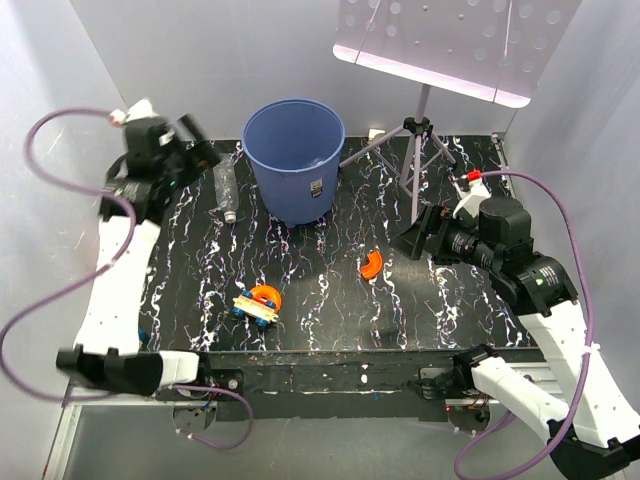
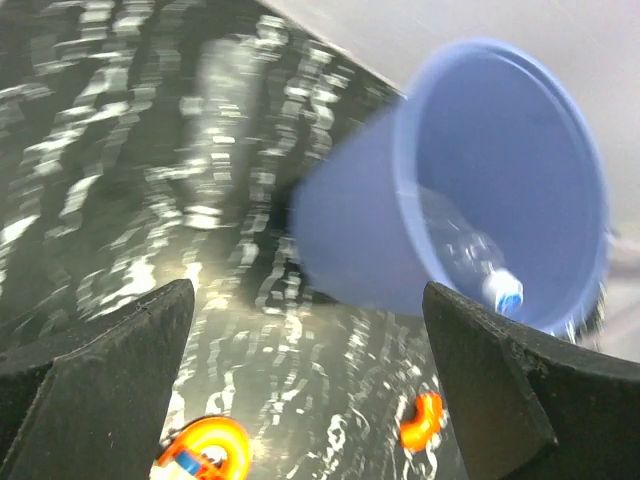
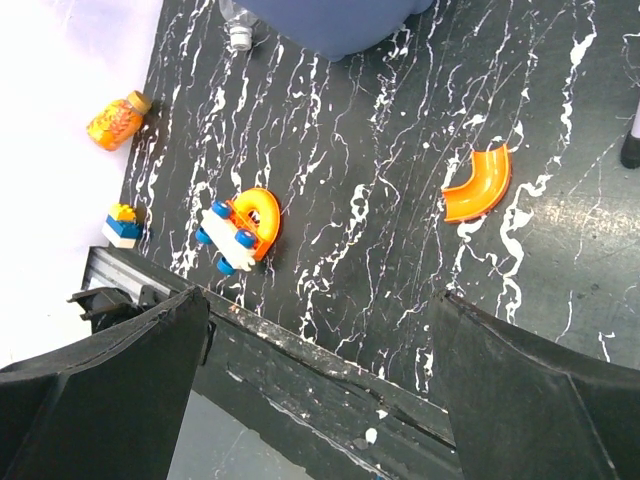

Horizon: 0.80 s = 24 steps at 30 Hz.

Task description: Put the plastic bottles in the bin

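The blue bin [image 1: 293, 160] stands at the back middle of the table. In the left wrist view the bin [image 2: 360, 240] shows its inside, with a clear bottle [image 2: 478, 265] lying in it. Another clear plastic bottle [image 1: 227, 190] lies on the table just left of the bin; its cap end shows in the right wrist view [image 3: 240, 35]. A small orange bottle [image 3: 118, 120] lies past the table's left edge. My left gripper [image 1: 197, 140] is open and empty, raised left of the bin. My right gripper [image 1: 418, 238] is open and empty at the right.
An orange curved piece [image 1: 371, 264] and a toy car on an orange arch [image 1: 258, 303] lie on the front half of the table. A tripod stand [image 1: 420, 150] with a perforated panel rises at the back right. A small toy brick [image 3: 123, 225] sits at the left edge.
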Motion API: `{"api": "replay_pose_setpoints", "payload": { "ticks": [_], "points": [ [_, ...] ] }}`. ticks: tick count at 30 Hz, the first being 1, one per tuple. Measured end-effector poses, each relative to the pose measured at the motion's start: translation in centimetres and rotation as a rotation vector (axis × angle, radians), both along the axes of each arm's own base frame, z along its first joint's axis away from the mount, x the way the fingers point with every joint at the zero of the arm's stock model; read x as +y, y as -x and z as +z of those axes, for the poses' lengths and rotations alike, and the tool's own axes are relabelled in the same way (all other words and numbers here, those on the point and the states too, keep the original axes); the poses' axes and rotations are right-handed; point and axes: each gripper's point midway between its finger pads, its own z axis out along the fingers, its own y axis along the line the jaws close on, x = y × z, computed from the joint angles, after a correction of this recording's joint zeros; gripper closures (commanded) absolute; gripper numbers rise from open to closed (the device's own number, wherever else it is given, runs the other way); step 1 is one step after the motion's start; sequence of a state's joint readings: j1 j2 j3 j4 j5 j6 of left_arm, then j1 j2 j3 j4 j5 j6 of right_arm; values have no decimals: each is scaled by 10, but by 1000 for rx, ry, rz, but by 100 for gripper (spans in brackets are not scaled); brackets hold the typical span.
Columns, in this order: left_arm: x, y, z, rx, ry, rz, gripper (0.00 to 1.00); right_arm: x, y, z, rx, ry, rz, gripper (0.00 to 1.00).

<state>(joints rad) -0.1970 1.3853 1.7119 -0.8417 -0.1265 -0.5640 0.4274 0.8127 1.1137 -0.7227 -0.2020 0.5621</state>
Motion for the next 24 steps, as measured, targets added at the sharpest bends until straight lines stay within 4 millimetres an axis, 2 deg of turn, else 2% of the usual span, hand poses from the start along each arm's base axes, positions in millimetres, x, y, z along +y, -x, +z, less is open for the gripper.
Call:
{"api": "replay_pose_setpoints", "payload": {
  "ticks": [1, 3, 6, 8, 11, 13, 16, 24],
  "points": [
    [24, 12, -2, -2, 10, 75, 2, 1, 0, 1, -1, -4, 5, 4],
    [73, 34, -20, 30, 26, 252, 2, 3, 0, 2, -8, -12, 14, 4],
    [128, 59, -68, 139, 46, 492, 2, 5, 0, 0, -7, -18, 25, 4],
    [148, 73, -109, 245, 62, 595, 2, 6, 1, 0, -6, -21, 32, 4],
    [166, 104, -176, 431, 81, 741, 2, 8, 1, 1, -9, -28, 42, 4],
    [174, 123, -199, 501, 85, 810, 2, 8, 2, 2, -9, -30, 46, 4],
    [185, 137, -210, 536, 99, 893, 2, 8, 3, 2, -8, -31, 48, 4],
    [212, 132, -191, 513, 8, 932, 2, 11, 2, -1, 10, -34, 53, 4]
  ]
}}
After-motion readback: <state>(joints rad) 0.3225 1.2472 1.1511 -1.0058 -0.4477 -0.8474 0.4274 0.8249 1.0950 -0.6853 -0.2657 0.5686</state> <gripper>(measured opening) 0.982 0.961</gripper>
